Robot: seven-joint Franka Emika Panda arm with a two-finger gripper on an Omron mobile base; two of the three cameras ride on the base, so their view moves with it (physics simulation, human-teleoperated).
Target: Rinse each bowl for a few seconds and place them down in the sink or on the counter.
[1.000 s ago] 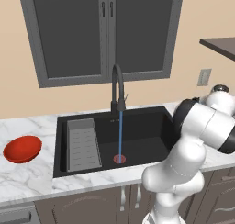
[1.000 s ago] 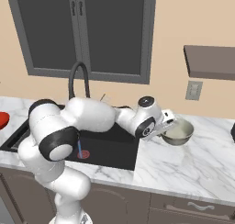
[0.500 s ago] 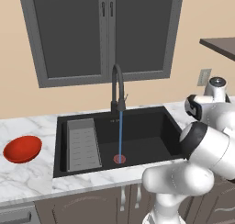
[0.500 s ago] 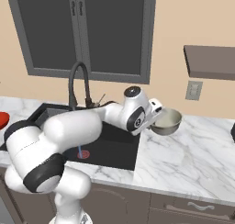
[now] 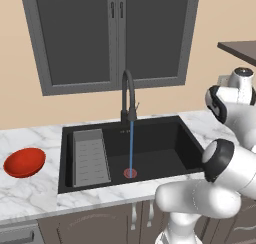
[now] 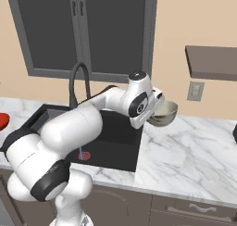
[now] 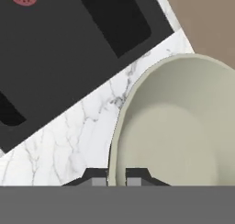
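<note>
Grey-beige bowl (image 6: 164, 114) is held off the counter (image 6: 194, 146) just past the sink's (image 5: 165, 138) right edge, gripper (image 7: 116, 176) pinched tight on its rim, red bowl (image 5: 24, 162) at the counter's left end, tap (image 5: 128, 95) running onto the drain (image 5: 130, 173).

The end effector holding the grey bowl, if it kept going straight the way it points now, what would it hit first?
Most likely the counter. The end effector, shut on the rim of the grey bowl, looks down at marble beside the sink; depth is hard to judge.
</note>
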